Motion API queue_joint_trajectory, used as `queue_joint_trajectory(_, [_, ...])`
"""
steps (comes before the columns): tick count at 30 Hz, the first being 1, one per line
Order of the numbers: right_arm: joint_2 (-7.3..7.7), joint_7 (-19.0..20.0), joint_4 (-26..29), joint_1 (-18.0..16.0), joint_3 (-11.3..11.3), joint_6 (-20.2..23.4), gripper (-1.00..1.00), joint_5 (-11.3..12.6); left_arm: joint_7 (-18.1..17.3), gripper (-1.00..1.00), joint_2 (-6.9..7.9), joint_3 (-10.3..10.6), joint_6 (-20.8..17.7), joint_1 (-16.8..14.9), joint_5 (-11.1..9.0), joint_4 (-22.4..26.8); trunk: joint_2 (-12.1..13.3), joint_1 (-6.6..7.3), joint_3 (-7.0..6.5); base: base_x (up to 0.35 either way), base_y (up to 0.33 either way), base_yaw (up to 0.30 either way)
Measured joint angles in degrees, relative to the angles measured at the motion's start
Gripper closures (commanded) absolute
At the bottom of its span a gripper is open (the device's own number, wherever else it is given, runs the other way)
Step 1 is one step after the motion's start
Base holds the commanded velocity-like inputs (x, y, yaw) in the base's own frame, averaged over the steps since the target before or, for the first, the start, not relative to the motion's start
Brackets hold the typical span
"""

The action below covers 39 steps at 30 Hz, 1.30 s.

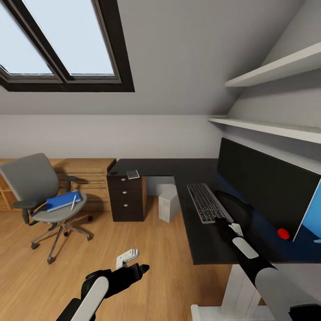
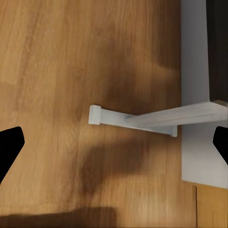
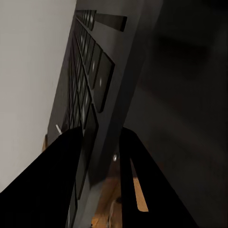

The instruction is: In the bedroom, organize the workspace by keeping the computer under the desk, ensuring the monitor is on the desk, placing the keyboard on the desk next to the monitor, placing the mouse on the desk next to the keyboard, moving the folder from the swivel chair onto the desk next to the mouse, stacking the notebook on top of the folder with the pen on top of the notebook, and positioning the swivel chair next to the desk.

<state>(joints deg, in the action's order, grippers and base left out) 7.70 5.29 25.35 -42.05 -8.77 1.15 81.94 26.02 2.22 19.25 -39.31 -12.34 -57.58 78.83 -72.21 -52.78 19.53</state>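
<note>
On the glossy black desk [image 1: 196, 249] the keyboard [image 1: 206, 202] lies lengthwise just in front of the monitor [image 1: 263, 187], whose screen stands along the right wall with a small red object, probably the mouse, at its foot. At the near end of the keyboard sits the right gripper [image 1: 221, 221], its dark arm reaching in from the lower right. Seen from the right wrist, its two black fingers [image 3: 137, 185] straddle the thin silver edge of the keyboard [image 3: 90, 90], one on the key side and one beneath, so the pincer looks clamped on the frame. Beside the knuckle a small white part shows, which I cannot identify.

Under the desk, against the wall, the computer [image 1: 168, 203] stands upright next to the black three-drawer unit [image 1: 126, 197]. A small flat grey thing, perhaps the notebook [image 1: 133, 174], rests on the desk corner above those drawers.

Well apart, to the left, the swivel chair [image 1: 42, 196] stands on the wooden floor [image 1: 147, 249] before a light wooden drawer chest [image 1: 89, 176]. The blue folder [image 1: 63, 200] lies on its seat with the white pen [image 1: 73, 203] across its right end.

The left gripper [image 1: 133, 263] hangs low over the floor, far from the chair and clear of the desk; from the left wrist its finger [image 2: 9, 147] tips sit wide apart with nothing between them, above a white desk foot [image 2: 142, 118]
</note>
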Motion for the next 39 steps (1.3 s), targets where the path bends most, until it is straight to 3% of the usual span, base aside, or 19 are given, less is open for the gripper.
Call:
queue_joint_trajectory(12, [-0.02, -1.27, -2.61, 0.00, 0.10, -0.08, 1.00, 0.21, 0.09, -1.00, 0.11, -0.49, -0.12, 0.00, -0.04, 0.16, 0.01, -0.02, 0.00, 0.081, 0.000, 0.000])
queue_joint_trajectory(16, [0.04, -1.98, -2.63, -0.01, 0.17, -0.15, 1.00, 0.21, 0.15, -1.00, -0.11, -2.19, -0.15, 0.00, -0.14, 1.40, 0.00, -0.02, 0.00, 0.001, 0.000, 0.000])
queue_joint_trajectory(33, [0.07, -2.18, -2.58, 0.00, 0.51, -0.31, 1.00, 0.23, 0.29, -1.00, -0.24, -3.02, -0.17, 0.00, -0.09, 2.58, -6.80, -3.74, 3.05, 0.000, 0.000, 0.000])
queue_joint_trajectory(39, [0.07, -2.18, -2.56, -0.03, 0.53, -0.32, 1.00, 0.21, 0.24, -1.00, -0.22, -2.88, -0.16, 0.00, -0.09, 2.58, -6.82, -3.75, 3.06, 0.000, 0.000, 0.000])
